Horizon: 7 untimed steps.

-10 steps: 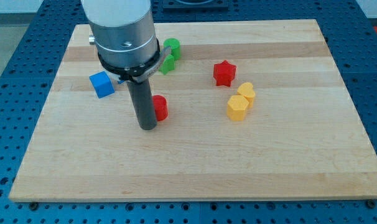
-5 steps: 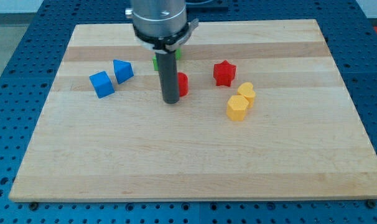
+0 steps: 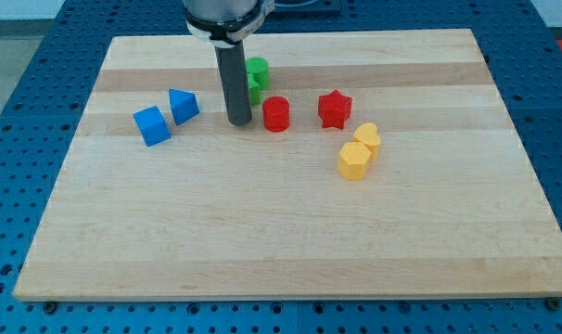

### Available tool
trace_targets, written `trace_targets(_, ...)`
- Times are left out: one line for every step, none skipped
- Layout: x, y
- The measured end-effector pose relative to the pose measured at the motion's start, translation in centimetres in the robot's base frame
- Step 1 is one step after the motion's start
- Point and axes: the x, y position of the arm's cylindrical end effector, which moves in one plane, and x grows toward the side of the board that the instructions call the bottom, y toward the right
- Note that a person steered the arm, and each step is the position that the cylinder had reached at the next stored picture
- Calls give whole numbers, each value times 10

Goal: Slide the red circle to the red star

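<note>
The red circle (image 3: 276,113) stands on the wooden board (image 3: 290,232), a little above the board's middle. The red star (image 3: 335,109) lies to its right, with a gap of about one block's width between them. My tip (image 3: 238,122) rests on the board just left of the red circle, with a small gap between the two. The rod rises straight up from it toward the view's top.
Two green blocks (image 3: 255,76) sit just behind the rod, partly hidden by it. A blue cube (image 3: 152,126) and a blue wedge-like block (image 3: 183,105) lie at the left. Two yellow blocks (image 3: 353,160) (image 3: 366,138) sit right of centre, below the red star.
The red circle has slid up and to the right, toward the red star. My tip pushed it there, then drew back a little to the left, off the circle.
</note>
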Motion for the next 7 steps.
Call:
trace_targets(0,20)
trace_targets(0,42)
trace_targets(0,65)
trace_targets(-1,93)
trace_targets(-4,116)
trace_targets(-4,98)
trace_targets(9,53)
